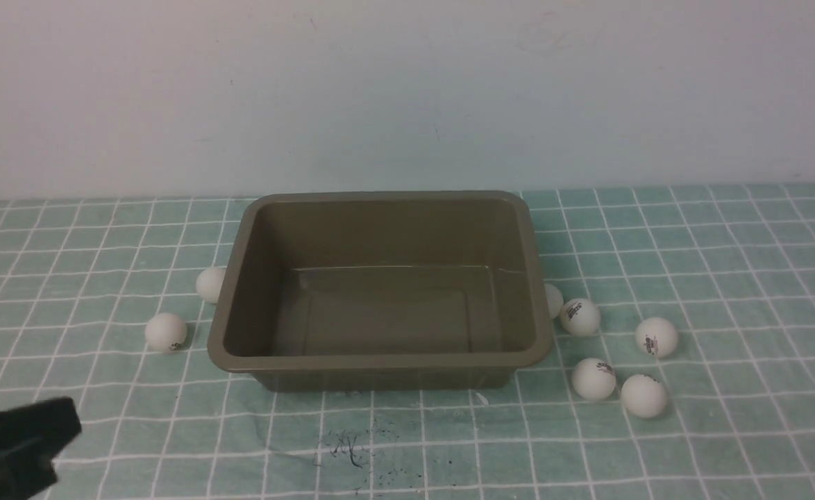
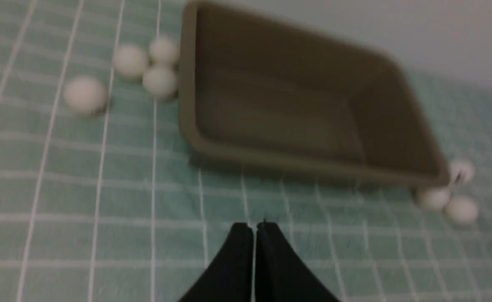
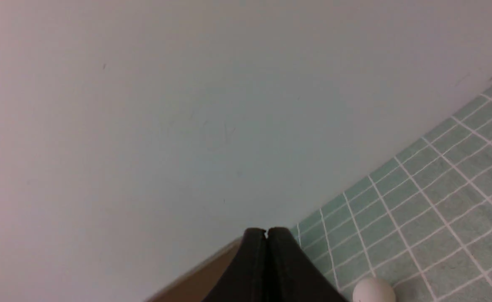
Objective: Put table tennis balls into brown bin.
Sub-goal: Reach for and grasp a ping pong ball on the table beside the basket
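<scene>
Closed fingertips meet on the left gripper [image 2: 255, 228], with nothing held between them; its dark end shows at the near left corner of the front view, above the cloth. The right gripper [image 3: 267, 232] is likewise shut and holds nothing, and it is out of the front view. Farther out, the olive-brown rectangular plastic bin [image 1: 380, 361] stands upright in the middle, with no ball visible inside. Two white table tennis balls [image 1: 166, 332] lie to its left in the front view, the farther one partly hidden by the rim. Five printed table tennis balls [image 1: 593, 379] are scattered on the right, one partly behind the bin's edge. All rest on the green cloth [image 1: 741, 417] with white grid lines, before a pale wall [image 1: 407, 90].
</scene>
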Controlling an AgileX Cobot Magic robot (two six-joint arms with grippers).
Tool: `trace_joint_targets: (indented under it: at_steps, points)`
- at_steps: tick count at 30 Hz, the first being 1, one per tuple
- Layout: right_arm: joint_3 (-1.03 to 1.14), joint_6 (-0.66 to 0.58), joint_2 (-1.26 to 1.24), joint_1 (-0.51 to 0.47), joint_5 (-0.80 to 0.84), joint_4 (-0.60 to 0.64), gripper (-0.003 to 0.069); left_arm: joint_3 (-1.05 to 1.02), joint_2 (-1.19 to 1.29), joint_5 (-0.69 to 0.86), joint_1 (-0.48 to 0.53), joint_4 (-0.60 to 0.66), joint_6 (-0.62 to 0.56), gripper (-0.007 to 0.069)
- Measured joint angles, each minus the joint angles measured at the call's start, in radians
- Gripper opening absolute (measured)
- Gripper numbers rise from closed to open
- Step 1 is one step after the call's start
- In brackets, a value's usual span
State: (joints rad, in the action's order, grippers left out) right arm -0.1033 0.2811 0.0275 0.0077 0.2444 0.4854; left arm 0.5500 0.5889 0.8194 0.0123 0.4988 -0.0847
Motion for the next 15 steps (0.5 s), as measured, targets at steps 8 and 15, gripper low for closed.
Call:
trace_joint_targets:
  at_steps: [8,15]
  points:
    - [-0.394,-0.33,0.497,0.034,0.439,-0.04,-0.0015,0.126,0.406,-0.041,0.0,-0.09,-0.134,-0.0005]
    - [-0.563,-0.496,0.777,0.034,0.626,-0.045,-0.0015,0.311,0.714,-0.083,0.0,-0.205,-0.137,0.0004]
